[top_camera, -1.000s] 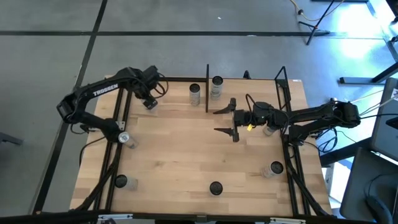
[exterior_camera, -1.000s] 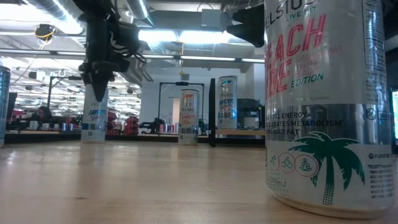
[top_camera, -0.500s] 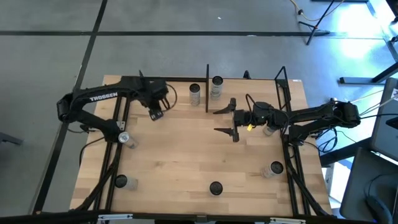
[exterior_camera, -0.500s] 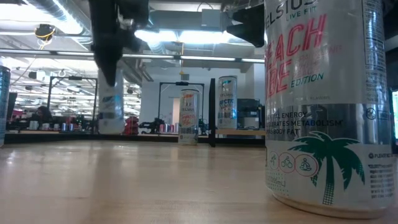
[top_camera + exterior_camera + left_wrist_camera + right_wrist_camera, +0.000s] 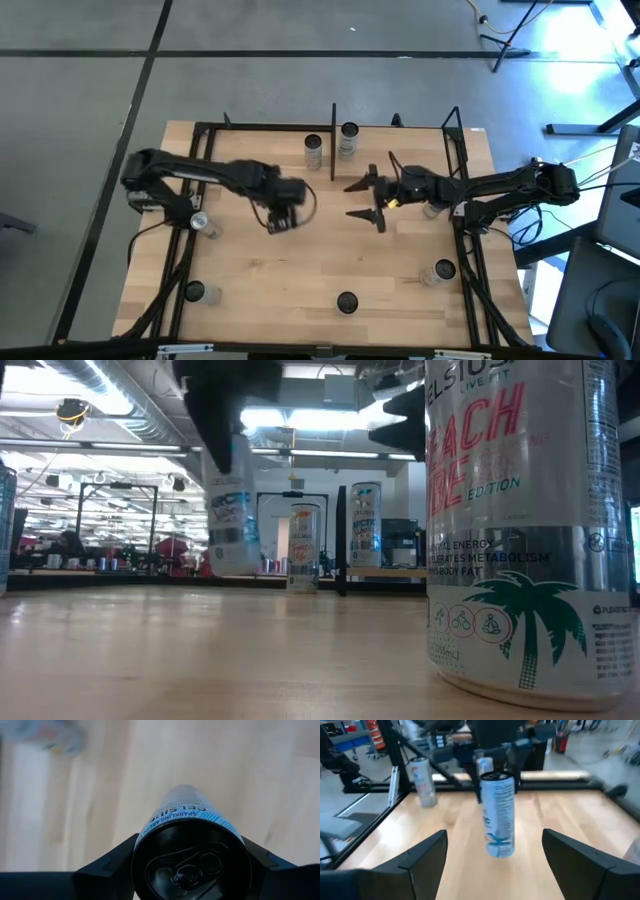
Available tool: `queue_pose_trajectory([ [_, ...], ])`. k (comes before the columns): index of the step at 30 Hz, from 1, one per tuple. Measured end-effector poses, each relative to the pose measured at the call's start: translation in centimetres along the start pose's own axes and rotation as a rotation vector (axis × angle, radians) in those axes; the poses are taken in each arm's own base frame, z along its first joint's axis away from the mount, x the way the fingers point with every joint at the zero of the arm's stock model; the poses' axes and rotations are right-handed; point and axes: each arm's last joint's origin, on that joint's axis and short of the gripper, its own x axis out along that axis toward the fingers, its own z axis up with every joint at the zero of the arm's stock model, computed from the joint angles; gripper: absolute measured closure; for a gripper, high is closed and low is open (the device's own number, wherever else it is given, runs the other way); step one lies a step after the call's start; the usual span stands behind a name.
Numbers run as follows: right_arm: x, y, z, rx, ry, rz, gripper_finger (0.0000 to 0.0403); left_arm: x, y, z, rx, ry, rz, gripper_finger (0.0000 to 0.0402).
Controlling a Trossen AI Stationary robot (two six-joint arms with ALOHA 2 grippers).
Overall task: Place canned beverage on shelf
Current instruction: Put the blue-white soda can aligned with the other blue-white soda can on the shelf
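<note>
Can (image 5: 520,520) at the table's (image 5: 320,260) near edge, cut off above and at right in the low view. Mid-table: left gripper (image 5: 280,210) clamped on a blue-white can (image 5: 499,815), held upright clear of the wood; its base is hidden from above. Right gripper (image 5: 362,198) just beyond, fingers spread, empty. Far edge: shelf (image 5: 385,572) bearing one can (image 5: 366,525), another can (image 5: 303,547) beside its post; plank barely discernible from above.

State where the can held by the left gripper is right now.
In the high view, the can hangs in the left gripper above mid-table, left of the open right gripper, clear of the tabletop.
</note>
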Motion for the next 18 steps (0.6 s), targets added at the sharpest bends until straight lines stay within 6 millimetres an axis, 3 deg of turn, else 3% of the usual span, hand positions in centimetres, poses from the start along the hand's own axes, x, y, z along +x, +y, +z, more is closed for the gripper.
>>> queue_pose_trajectory([
  [7, 0.0, 0.2, -0.4, 0.014, 0.036, 0.026, 0.0095, 1.7, -3.4, 3.3, 0.142, 0.035, -0.071, 0.0183],
  [12, 0.2, 1.2, -0.4, 0.002, 0.043, 0.061, 0.0095, 2.7, -3.8, 3.8, 0.16, 0.058, -0.086, 0.0178],
  [18, 0.3, 2.1, -0.4, -0.008, 0.041, 0.08, 0.0095, 2.7, -3.9, 3.9, 0.158, 0.046, -0.096, 0.0136],
])
